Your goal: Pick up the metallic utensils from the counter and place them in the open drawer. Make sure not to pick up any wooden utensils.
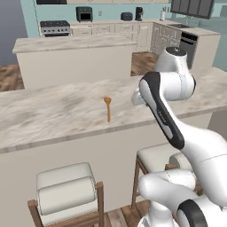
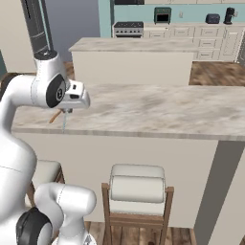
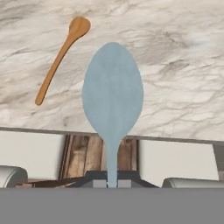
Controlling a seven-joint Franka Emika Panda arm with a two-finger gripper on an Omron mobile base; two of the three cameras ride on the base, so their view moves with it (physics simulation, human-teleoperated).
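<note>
Gripping the silver-blue spoon point(image 3: 113, 94) by its thin handle, the gripper point(image 3: 112, 183) has its jaws clenched tight on the stem; hand view shows the handle rising from between the dark fingertips point(image 3: 99, 183), oval bowl uppermost, face toward the camera.

Landmark: counter point(image 1: 53, 111), beige marbled slab, grey-brown veins.
- Spoon hangs off the hand above the counter's near edge. In the right base view it shows as a thin pale sliver point(image 2: 64, 122) dropping from under the white hand, crossing the counter's front lip.
- Gripper in right base view point(image 2: 67, 111): tucked beneath the hand, over the counter's near edge.
- In the left base view the arm's elbow covers the hand; grip cannot be made out there.

Wooden spoon point(image 3: 61, 57): orange-brown, lying flat on the counter top, bowl toward the far side, handle pointing back at the near edge. Apart from the silver spoon, untouched. Left base view puts it point(image 1: 107, 108) mid-slab, close to the near edge. Right base view shows a short orange end point(image 2: 55, 117) just beside the gripper, still on the slab.

Below the counter's near edge: pale-cushioned stools point(image 1: 66, 190) with wooden frames, another point(image 2: 137, 186) in the right base view, on wood flooring.
</note>
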